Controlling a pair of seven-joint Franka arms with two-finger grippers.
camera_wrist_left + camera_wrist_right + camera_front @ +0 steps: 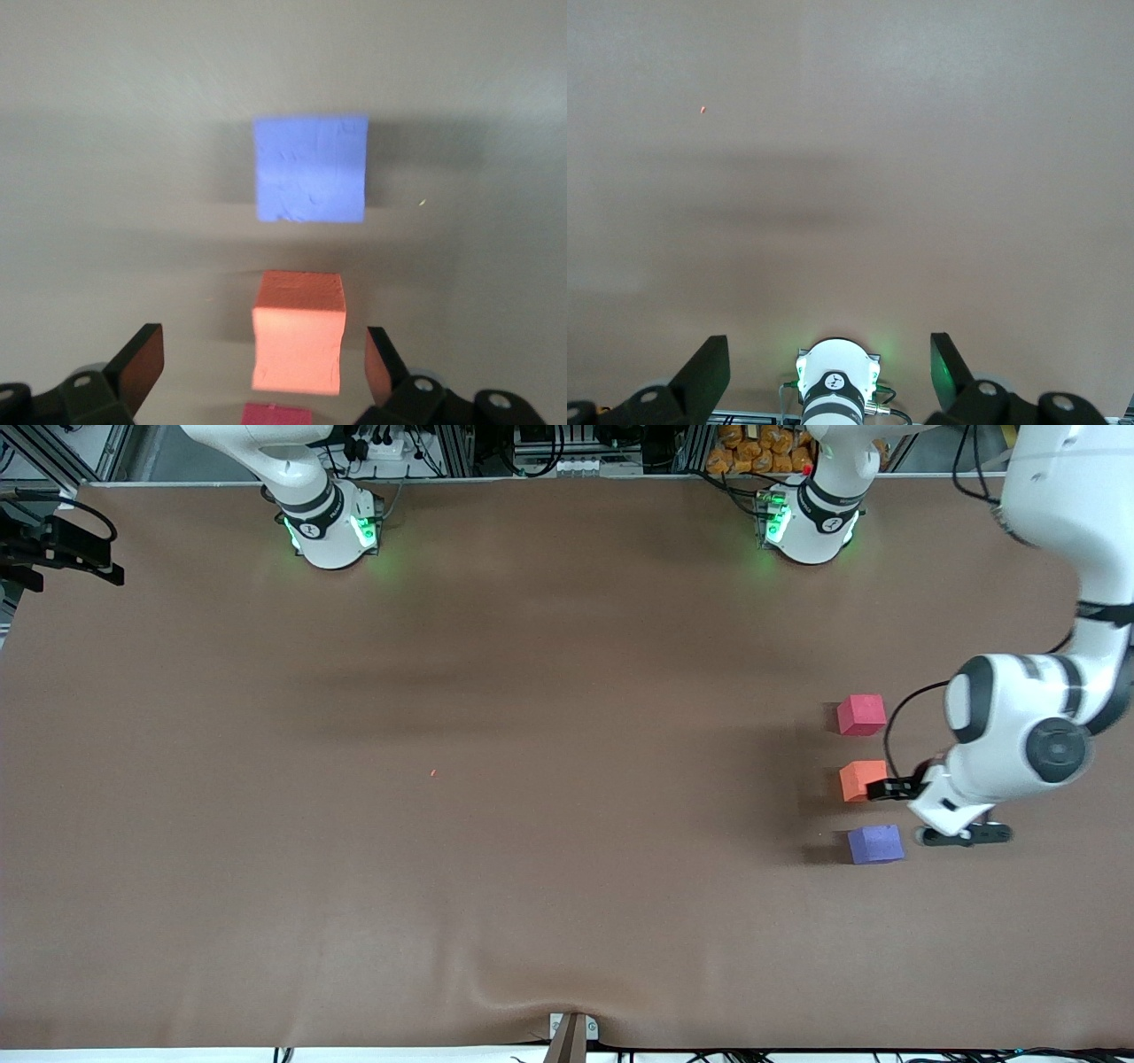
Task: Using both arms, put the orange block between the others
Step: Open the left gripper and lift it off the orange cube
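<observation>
Three small cubes stand in a line toward the left arm's end of the table. The orange block rests on the table between the others: the red-pink cube farther from the front camera and the purple-blue cube nearer to it. My left gripper is open well above the orange block, without touching it. My right gripper is open with nothing in it, high over bare table near its own base, at the left edge of the front view.
The bases of the right arm and the left arm glow green at the table's back edge. A tiny red speck lies mid-table. The black right gripper overhangs the right arm's end of the table. A clamp sits at the near edge.
</observation>
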